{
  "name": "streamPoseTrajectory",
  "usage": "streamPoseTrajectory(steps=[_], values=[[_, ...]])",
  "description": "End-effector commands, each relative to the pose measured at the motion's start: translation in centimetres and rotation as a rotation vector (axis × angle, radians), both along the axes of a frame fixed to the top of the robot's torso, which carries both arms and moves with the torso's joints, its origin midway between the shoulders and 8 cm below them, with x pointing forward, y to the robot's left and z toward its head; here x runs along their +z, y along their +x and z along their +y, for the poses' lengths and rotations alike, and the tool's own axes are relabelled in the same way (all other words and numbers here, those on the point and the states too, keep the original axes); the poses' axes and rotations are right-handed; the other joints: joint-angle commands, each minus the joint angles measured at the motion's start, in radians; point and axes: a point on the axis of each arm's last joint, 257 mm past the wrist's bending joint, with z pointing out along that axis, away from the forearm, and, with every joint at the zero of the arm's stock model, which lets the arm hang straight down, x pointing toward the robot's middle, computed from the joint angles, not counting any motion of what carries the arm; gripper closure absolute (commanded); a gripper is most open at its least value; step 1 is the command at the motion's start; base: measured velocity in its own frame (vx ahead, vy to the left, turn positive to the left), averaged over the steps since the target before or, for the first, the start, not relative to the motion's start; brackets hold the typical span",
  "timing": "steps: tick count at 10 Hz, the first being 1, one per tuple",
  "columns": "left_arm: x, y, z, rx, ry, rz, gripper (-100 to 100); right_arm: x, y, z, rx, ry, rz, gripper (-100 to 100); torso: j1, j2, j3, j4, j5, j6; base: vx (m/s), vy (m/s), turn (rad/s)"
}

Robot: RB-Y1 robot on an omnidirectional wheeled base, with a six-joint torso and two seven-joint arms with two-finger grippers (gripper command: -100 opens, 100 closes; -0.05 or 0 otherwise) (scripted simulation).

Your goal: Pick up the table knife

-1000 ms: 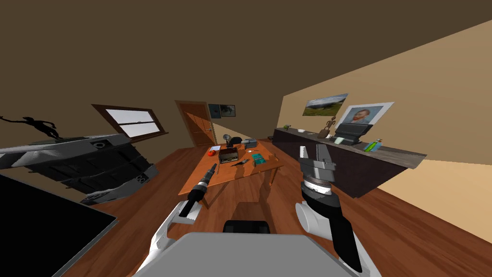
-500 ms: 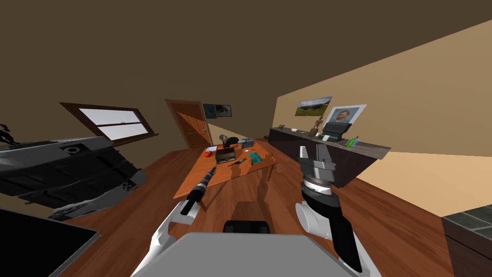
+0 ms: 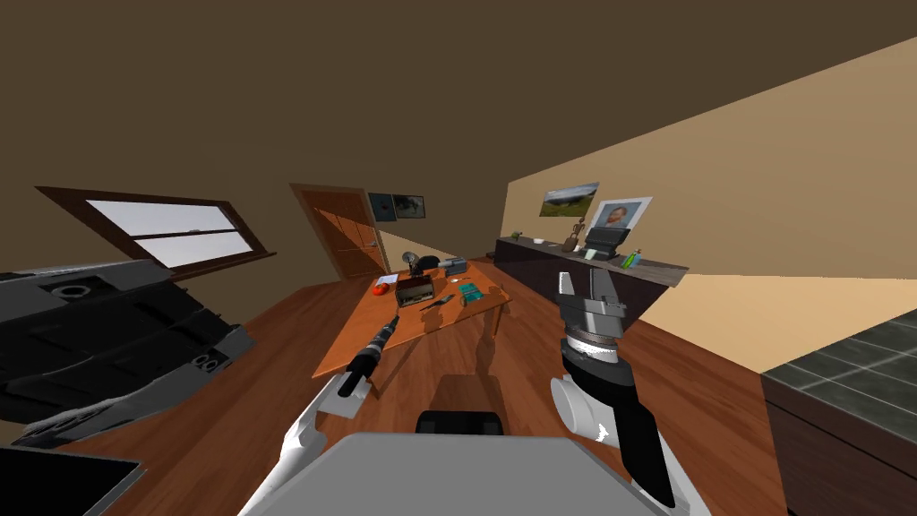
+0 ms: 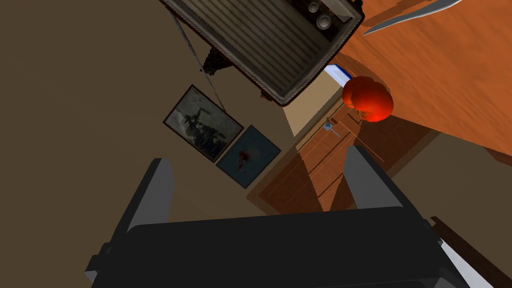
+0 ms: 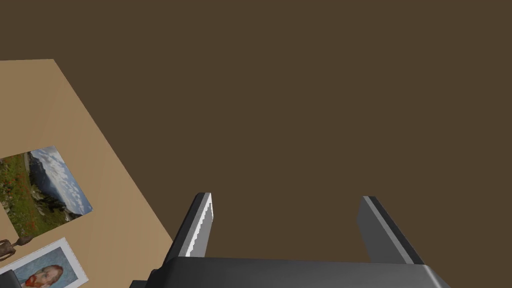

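Two grippers are hanging over the wooden floor (image 3: pixel 524 390), short of the table. The right gripper (image 3: pixel 582 283) is pointing upward, and its fingers are standing wide apart with nothing between them. The left gripper (image 3: pixel 395 320) is pointing forward at the orange table (image 3: pixel 365 324). In the left wrist view its fingers (image 4: pixel 156 192) are also standing apart and are gripping nothing.

On the robot's right, the corner of a dark counter (image 3: pixel 842 385) with a grey tiled top is coming near to the right arm. A bare strip of floor is running from there along the table's right edge.

The table knife (image 3: pixel 436 303) is lying flat on the table top, past the left gripper and well apart from it. It is sitting just beside the radio (image 3: pixel 415 291), between the radio and a teal thing (image 3: pixel 472 292). It is lying inside the table's edges, with bare table top on the near side of it. A red round thing (image 3: pixel 385 288) is sitting at the radio's other side, near the table's left edge.

Beyond the table's right edge, another strip of floor is separating the table from a long dark sideboard (image 3: pixel 573 269). A brown door (image 3: pixel 345 235) is standing behind the table's far end.
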Motion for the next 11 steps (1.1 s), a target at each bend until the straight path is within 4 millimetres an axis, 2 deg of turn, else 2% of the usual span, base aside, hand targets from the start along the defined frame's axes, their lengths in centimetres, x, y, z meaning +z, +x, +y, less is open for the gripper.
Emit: streamPoseTrajectory(steps=[1, 4, 5, 6, 8, 11], values=[[-1.6, 0.0, 0.9, 0.017, 0.013, 0.043, -100, 0.0, 0.0, 0.0, 0.0, 0.0, 0.0, 0, 0.0, 0.0, 0.0, 0.0, 0.0, 0.0, -0.019, 0.007, -0.074], [-4.3, -0.1, 3.3, 0.05, 0.064, 0.13, -100, 0.0, 0.0, 0.0, 0.0, 0.0, 0.0, 0, 0.001, 0.0, 0.0, 0.0, 0.0, -0.001, -0.014, 0.009, -0.137], [-5.7, -0.8, 3.8, 0.06, 0.062, 0.16, -100, 0.0, 0.0, 0.0, 0.0, 0.0, 0.0, 0, 0.001, -0.001, -0.001, 0.0, 0.0, 0.0, -0.005, 0.015, -0.102], [-6.0, -0.5, 4.6, 0.069, 0.088, 0.183, -100, 0.0, 0.0, 0.0, 0.0, 0.0, 0.0, 0, 0.001, -0.001, -0.001, 0.0, 0.0, -0.001, -0.002, 0.014, -0.198], [-7.5, -1.4, 5.2, 0.08, 0.086, 0.215, -100, 0.0, 0.0, 0.0, 0.0, 0.0, 0.0, 0, 0.001, -0.002, -0.001, 0.0, 0.0, -0.001, 0.0, 0.014, -0.03], [-9.9, -2.1, 7.5, 0.111, 0.132, 0.303, -100, 0.0, 0.0, 0.0, 0.0, 0.0, 0.0, 0, 0.001, -0.002, -0.001, -0.001, 0.0, -0.001, 0.007, 0.019, -0.145]])
